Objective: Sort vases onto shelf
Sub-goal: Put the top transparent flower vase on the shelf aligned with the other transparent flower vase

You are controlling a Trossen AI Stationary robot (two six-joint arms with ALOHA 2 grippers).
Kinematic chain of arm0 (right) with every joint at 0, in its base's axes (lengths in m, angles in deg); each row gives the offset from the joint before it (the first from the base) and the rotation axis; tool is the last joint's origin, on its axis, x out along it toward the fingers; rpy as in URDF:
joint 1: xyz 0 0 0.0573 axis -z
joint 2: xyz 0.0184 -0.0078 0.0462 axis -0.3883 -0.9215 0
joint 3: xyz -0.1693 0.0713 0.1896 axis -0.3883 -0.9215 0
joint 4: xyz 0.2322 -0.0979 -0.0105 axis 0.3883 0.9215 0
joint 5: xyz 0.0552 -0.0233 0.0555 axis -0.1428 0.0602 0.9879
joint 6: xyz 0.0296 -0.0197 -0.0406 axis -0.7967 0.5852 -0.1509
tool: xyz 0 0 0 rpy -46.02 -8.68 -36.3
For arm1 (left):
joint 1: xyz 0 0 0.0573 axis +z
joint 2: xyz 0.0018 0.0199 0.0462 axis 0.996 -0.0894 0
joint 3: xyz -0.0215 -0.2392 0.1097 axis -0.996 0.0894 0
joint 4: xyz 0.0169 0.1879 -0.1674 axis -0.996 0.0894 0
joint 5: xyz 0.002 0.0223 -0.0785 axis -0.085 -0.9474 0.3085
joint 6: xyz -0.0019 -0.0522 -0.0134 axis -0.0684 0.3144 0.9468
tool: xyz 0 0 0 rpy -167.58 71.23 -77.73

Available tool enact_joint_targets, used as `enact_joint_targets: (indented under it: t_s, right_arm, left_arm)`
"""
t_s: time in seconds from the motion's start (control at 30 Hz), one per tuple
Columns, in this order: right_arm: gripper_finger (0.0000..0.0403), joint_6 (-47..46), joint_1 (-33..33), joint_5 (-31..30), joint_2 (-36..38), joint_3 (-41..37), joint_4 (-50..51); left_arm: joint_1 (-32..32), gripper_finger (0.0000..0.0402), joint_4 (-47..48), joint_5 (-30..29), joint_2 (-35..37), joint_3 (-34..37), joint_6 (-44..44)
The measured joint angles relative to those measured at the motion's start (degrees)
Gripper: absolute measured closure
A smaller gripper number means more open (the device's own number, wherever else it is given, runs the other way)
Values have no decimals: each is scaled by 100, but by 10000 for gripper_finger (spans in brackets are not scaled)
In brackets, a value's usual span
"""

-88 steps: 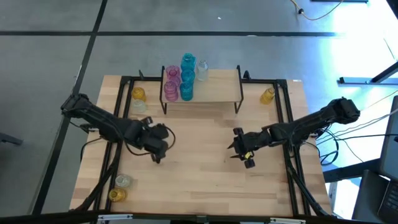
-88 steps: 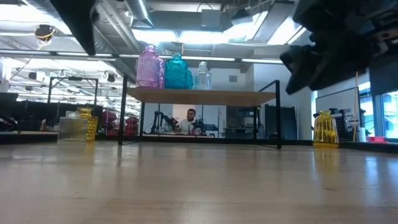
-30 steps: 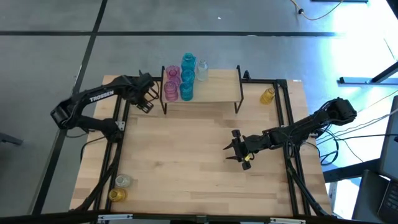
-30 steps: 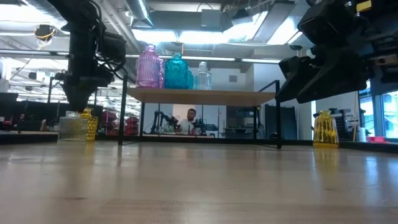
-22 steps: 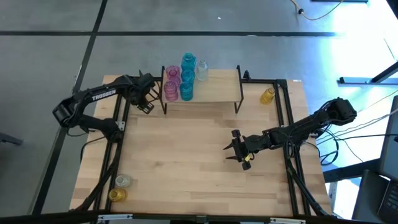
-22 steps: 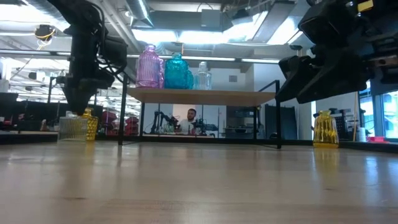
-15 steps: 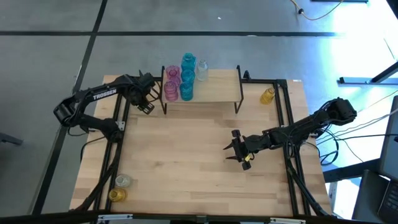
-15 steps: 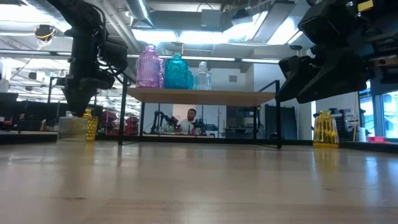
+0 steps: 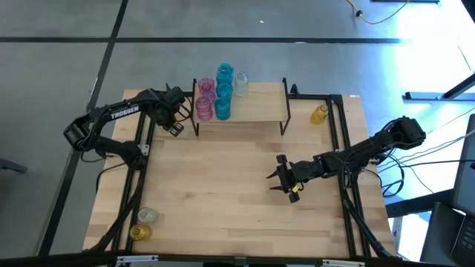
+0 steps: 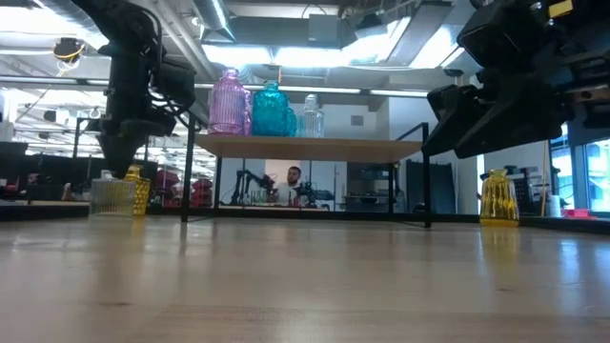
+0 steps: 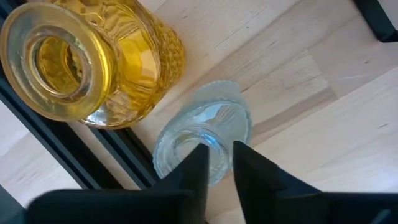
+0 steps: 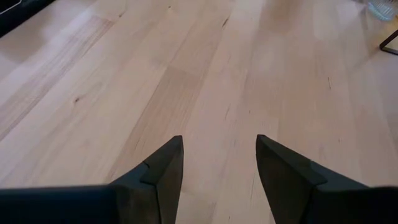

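Right gripper [image 9: 286,178], mid-tabletop, fingers parted, empty. At ten o'clock, left gripper [image 11: 217,163] fingers pinch the clear vase [image 11: 202,140] rim beside the amber vase [image 11: 93,59], left of the shelf [image 9: 252,111]. Risk: thin rim slipping; neighbour toppled.

Surface centre [image 9: 230,174]: bare wood, open passage.
Shelf [image 9: 256,110] right half: free.
Shelf left: vases [image 9: 215,96] crowd it.
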Motion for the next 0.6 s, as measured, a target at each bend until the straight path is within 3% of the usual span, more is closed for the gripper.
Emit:
enact_joint_targets:
  t_s: [0.17, 0.6]
  right_arm:
    - [219, 4, 0, -2, 0, 0, 0]
    - [219, 22, 2, -88, 0, 0, -27]
  left_arm:
    - [-36, 385, 6, -10, 3, -7, -39]
    - [-1144, 375, 363, -219, 1, 0, 355]
